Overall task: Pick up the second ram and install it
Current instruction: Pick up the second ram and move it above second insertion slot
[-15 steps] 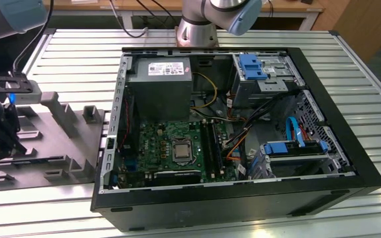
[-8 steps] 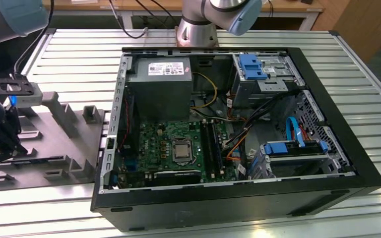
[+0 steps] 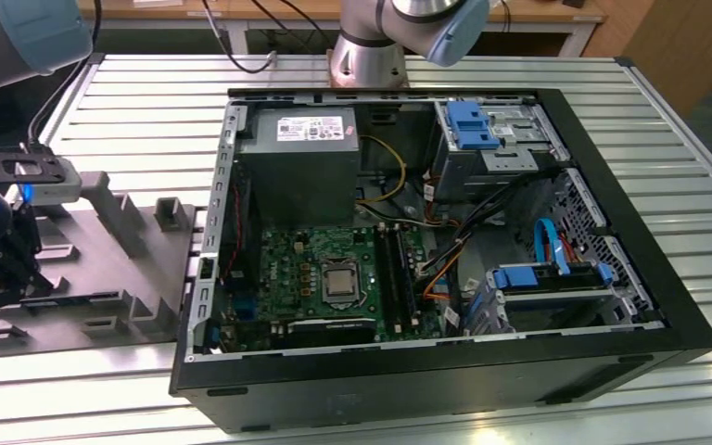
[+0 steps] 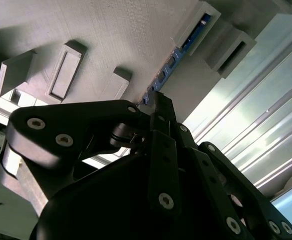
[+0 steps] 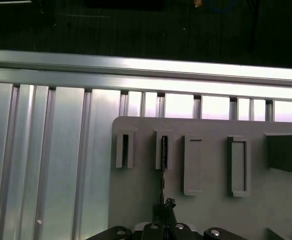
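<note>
Evidently, the gripper stood low over the grey moulded tray at the exterior view's left, just beside the open computer case on the slatted metal table. In both wrist views its fingers were drawn close together and pinched the second ram at one end. The ram stood on edge in a narrow slot of the tray, its other end seated in a raised holder, well apart from the green motherboard inside the case.
</note>
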You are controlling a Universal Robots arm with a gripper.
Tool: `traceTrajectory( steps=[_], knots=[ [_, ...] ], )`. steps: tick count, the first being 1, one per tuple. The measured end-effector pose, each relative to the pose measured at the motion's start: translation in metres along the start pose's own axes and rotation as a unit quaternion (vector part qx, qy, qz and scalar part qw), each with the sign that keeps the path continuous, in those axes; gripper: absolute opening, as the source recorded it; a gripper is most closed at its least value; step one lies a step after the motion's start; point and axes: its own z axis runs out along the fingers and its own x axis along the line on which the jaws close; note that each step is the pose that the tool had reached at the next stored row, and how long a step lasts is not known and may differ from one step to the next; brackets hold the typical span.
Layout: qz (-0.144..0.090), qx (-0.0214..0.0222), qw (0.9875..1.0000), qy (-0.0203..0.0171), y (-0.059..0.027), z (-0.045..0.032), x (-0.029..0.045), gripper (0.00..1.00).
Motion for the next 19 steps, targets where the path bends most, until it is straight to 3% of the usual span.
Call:
traceTrajectory(
  steps=[10, 13, 15, 16, 17, 19],
  knots=[
    [0.0, 0.0, 1.0, 0.0, 0.0, 0.0002, 0.0001, 0.11],
    [0.0, 0.0, 1.0, 0.0, 0.0, 0.0002, 0.0001, 0.29],
    [0.0, 0.0, 1.0, 0.0, 0.0, 0.0002, 0.0001, 0.29],
    [0.0, 0.0, 1.0, 0.0, 0.0, 0.0002, 0.0001, 0.36],
    [0.0, 0.0, 1.0, 0.0, 0.0, 0.0002, 0.0001, 0.36],
    [0.0, 0.0001, 1.0, 0.0, -0.0002, 0.0047, 0.0002, 0.36]
  ],
)
